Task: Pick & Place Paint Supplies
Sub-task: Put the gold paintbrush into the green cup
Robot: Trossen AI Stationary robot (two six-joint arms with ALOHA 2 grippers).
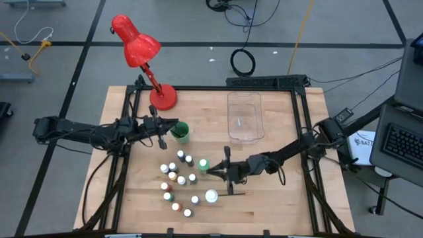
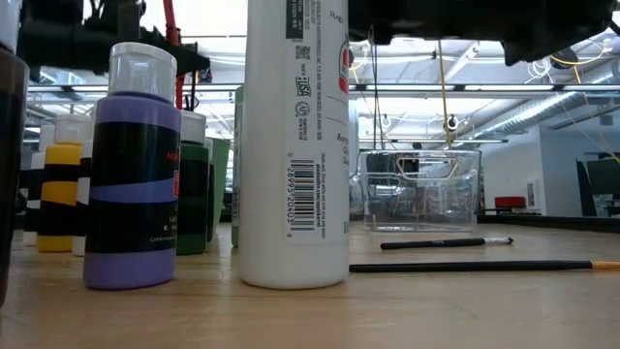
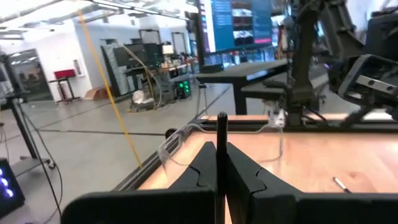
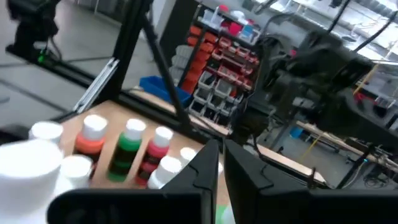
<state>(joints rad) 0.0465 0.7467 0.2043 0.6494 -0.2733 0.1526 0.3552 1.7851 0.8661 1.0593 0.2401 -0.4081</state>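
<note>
High view — left gripper (image 1: 160,135) pinched a brush (image 3: 221,149) near cup (image 1: 180,132) | right gripper (image 1: 227,173) over bottles (image 1: 177,178) — jaws pressed together

From overhead I see the wooden table (image 1: 264,198) sitting on a grey floor (image 1: 185,26) crossed by dark tape lines. A red desk lamp (image 1: 137,46) stands at the table's upper left corner. Black cables coil on the floor at the top centre (image 1: 242,61), and a laptop (image 1: 404,139) sits on a desk at the right edge. My low view looks into a bright open workshop with exposed ceiling ducts (image 2: 542,107). Shelves of red and orange bins (image 4: 214,53) show in the right wrist view's upper middle.
</note>
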